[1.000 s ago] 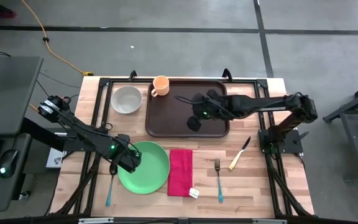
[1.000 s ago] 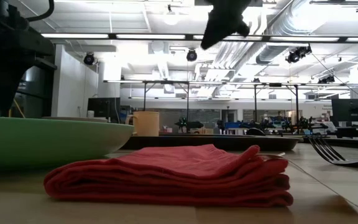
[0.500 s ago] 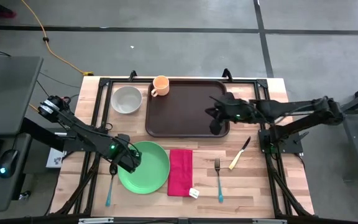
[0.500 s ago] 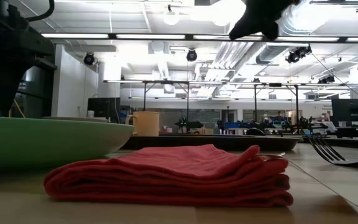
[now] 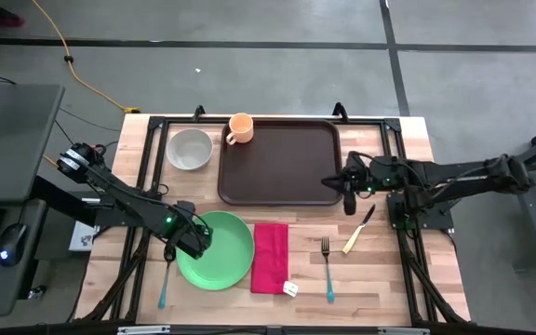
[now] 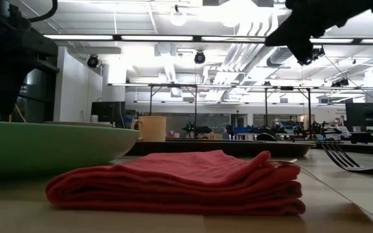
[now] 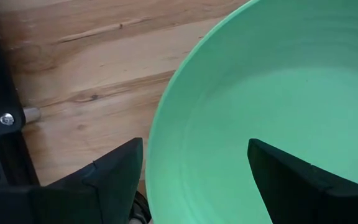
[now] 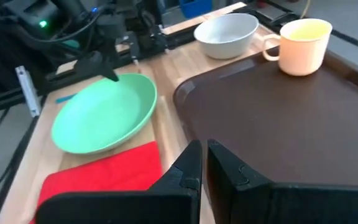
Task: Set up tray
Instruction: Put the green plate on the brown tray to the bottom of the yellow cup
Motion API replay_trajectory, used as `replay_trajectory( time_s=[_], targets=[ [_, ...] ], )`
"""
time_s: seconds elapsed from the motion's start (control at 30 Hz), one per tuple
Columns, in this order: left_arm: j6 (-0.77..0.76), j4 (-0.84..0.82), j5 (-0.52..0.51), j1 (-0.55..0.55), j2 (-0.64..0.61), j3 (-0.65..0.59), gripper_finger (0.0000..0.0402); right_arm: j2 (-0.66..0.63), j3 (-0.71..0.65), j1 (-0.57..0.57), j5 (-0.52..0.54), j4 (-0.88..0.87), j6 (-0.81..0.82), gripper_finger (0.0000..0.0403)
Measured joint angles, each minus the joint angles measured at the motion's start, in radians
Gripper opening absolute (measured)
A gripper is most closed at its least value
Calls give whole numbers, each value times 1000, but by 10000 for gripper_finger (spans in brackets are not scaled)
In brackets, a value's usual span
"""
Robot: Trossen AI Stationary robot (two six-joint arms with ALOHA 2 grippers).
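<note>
spanning wooden table [image 5: 394, 279], tray with a cup on it

On the counter [image 5: 408, 279], at the far side in the middle, the tray [image 5: 282, 163]. On its far left corner, a cup [image 5: 239, 127]. Left of the tray and just beside it, a bowl [image 5: 190, 149]. In the near row, from left to right: a spoon [image 5: 164, 288], a plate [image 5: 217, 249], a napkin [image 5: 270, 257] touching the plate, a fork [image 5: 327, 268], and a knife [image 5: 358, 230] lying tilted. Left claw [image 5: 186, 240] over the plate's left edge, with one finger [image 7: 303, 183] inside the rim and the other outside. Right claw [image 5: 349, 194] over the tray's right edge, near the knife's far end.
</note>
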Motion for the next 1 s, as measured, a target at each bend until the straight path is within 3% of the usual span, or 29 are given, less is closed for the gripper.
replay_trajectory(
  time_s=[0.63, 1.0],
  targets=[
    [5, 44, 15, 0, 0, 0, 321, -299, -200, -2, -89, -1, 50, 0],
    [8, 49, 19, 0, 0, 0, 321, -477, -285, -2, -96, -99, 83, 0]
  ],
)
